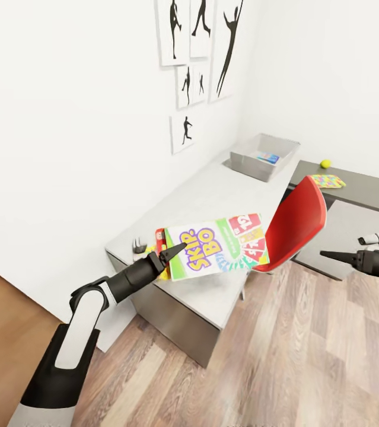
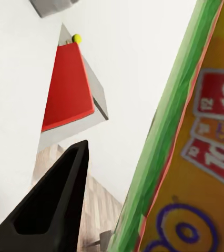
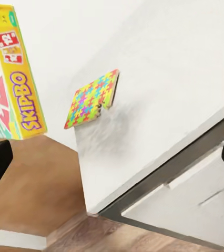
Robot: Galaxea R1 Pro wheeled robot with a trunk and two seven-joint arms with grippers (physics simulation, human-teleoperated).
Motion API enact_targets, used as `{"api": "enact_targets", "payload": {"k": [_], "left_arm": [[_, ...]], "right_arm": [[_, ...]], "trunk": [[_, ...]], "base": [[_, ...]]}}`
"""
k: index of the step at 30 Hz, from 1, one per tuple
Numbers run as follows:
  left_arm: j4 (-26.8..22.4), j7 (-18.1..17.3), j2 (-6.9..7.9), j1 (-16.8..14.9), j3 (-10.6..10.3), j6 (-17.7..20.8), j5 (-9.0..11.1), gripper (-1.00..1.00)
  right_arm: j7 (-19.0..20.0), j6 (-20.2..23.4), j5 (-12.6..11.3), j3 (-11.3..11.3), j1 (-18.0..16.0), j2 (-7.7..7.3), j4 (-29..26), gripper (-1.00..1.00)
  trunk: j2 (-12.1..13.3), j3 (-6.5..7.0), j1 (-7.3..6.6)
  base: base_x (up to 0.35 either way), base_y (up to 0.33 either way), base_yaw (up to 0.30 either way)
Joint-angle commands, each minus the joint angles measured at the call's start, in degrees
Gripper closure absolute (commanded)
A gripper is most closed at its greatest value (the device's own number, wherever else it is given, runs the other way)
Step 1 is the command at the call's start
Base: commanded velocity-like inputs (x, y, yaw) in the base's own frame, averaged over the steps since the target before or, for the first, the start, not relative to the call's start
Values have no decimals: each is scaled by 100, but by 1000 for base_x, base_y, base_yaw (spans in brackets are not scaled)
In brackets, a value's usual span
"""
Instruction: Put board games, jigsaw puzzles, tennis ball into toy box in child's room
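Carrying the game box [image 1: 219, 246] pinched at one end in our left claw [image 1: 174, 252], we risk it slipping before reaching the bin [image 1: 264, 155].

SKIP BO box [image 1: 219, 247] tilted above table [image 1: 213, 196]; toy box [image 1: 264, 155] at far end; tennis ball [image 1: 325, 163], jigsaw puzzle [image 1: 327, 181] on dark wing.

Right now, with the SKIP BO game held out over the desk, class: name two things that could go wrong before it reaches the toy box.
1. The left gripper pinches the SKIP BO box only near one edge, so the tilted box could swing or slip out.
2. The red chair stands close beside the box, on the way towards the toy box; the carried box might clip its backrest.
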Motion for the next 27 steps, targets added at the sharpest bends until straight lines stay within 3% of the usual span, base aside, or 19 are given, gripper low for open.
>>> {"api": "enact_targets", "payload": {"k": [1, 6, 7, 10, 11, 14, 17, 23, 27], "left_arm": [[-1, -9, -3, -4, 7, 26, -8, 100], [5, 65, -2, -183, 56, -19, 301, 100], [1, 426, 4, -375, 108, -40, 467, 100], [-5, 1002, -9, -509, 142, -70, 506, 100], [-1, 1990, -34, -842, 206, -107, 583, 100], [7, 2287, -35, -1028, 347, -111, 823, 100], [3, 2561, -23, -1215, 483, -114, 1304, 100], [-13, 3011, -28, -1343, 551, -121, 1636, 100], [-17, 3106, -2, -1483, 591, -125, 1692, 100]], "right_arm": [[4, 35, -17, 0, -3, -2, 1, -100], [-31, 36, -12, -135, 39, -21, 5, -100], [-42, 37, 14, -222, 55, -55, 10, -100], [-42, 41, 31, -251, 62, -80, 7, -100], [-42, 44, 44, -271, 66, -102, 5, -100], [-42, 44, 50, -276, 67, -108, 4, -100], [-42, 45, 55, -275, 68, -109, 4, -100], [-42, 45, 58, -273, 91, -105, -5, -100], [-42, 45, 69, -273, 123, -98, -40, -100]], "trunk": [[-3, -2, 0], [-3, 10, 0], [-3, 12, 0], [-3, 20, 0], [-3, 22, 0], [-3, 30, 0], [-3, 37, 0], [-3, 53, 0], [-3, 63, 0]], "base": [[0, 0, -268], [0, 0, -273], [0, 0, -277], [0, 0, -277], [0, 0, -278], [0, 0, -278], [0, 0, -278], [0, 0, -278], [0, 0, -278]]}}
